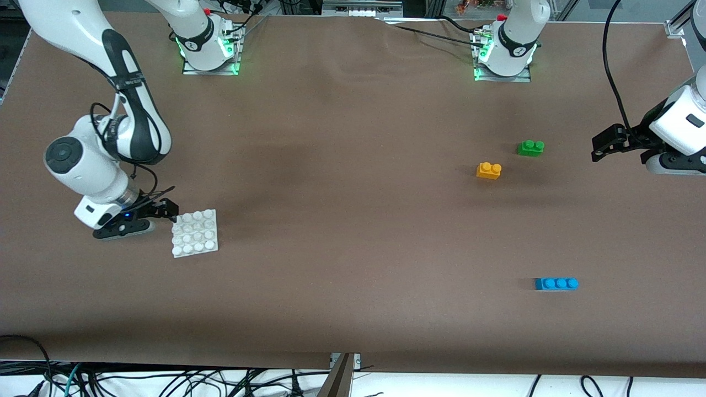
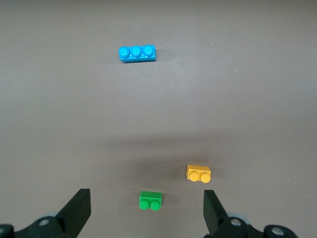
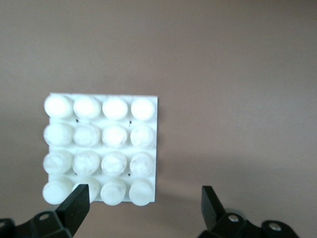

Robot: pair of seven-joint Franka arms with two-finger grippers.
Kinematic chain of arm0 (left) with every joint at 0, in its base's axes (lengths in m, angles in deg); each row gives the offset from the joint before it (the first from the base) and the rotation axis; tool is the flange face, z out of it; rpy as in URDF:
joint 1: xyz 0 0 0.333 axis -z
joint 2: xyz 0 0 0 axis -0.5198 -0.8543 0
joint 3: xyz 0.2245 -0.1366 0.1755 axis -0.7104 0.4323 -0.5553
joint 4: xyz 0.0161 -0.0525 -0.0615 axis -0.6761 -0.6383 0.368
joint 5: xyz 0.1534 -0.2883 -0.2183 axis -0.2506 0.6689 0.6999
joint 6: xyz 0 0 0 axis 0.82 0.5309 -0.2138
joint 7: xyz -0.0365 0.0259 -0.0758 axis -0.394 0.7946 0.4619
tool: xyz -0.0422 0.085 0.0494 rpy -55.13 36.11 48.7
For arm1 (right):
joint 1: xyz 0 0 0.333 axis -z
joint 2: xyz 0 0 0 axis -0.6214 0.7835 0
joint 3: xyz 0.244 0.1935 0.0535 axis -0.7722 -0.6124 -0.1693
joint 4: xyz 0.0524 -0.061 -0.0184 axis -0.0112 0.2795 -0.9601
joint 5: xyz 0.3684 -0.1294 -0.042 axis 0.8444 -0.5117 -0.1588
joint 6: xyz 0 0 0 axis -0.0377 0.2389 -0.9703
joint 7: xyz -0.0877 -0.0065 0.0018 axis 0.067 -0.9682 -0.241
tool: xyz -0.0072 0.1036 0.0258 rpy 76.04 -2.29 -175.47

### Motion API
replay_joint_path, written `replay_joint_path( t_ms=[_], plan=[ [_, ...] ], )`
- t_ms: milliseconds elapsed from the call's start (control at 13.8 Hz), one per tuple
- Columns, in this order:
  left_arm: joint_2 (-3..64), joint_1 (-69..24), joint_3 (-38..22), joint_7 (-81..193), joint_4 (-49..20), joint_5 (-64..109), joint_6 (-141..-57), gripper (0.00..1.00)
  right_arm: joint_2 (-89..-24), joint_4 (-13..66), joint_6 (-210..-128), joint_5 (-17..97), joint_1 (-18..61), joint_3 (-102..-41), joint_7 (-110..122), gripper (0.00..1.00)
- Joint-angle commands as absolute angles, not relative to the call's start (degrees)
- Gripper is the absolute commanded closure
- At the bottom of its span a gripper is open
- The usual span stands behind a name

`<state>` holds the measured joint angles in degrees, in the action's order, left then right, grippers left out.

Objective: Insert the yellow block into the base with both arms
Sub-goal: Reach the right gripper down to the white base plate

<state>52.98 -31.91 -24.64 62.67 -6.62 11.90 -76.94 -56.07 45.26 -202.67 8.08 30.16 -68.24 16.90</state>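
The yellow block sits free on the table toward the left arm's end — green brick near at its two o'clock. Left gripper hovers with jaws spread. Right gripper, jaws spread, is at the base edge.

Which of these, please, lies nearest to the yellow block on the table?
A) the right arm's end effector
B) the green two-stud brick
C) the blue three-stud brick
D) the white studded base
B: the green brick sits just beside the yellow block, a little farther from the front camera, while the blue brick lies well apart and the base rests toward the right arm's end of the table.
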Motion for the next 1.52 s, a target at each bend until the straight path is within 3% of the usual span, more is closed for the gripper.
replay_joint_path(
  t_ms=[0, 290, 870, 1449],
  plan=[
    [52.5, -31.6, -25.1, 64.1, -5.1, 12.4, -75.8, 0.0, -56.3, 46.4, -204.2, 12.1, 30.4, -68.5, 19.1, 0.0],
    [52.5, -31.6, -25.1, 64.1, -5.1, 12.4, -75.9, 0.0, -55.1, 45.2, -204.3, 12.7, 30.8, -68.7, 19.3, 0.0],
    [52.5, -31.6, -25.1, 64.1, -5.1, 12.3, -75.9, 0.0, -45.9, 36.3, -204.3, 16.6, 30.8, -69.7, 19.3, 0.0],
    [52.5, -31.6, -25.1, 64.1, -5.1, 12.3, -75.8, 0.0, -43.3, 36.2, -207.1, 21.3, 31.0, -70.0, 22.8, 0.0]
  ],
)
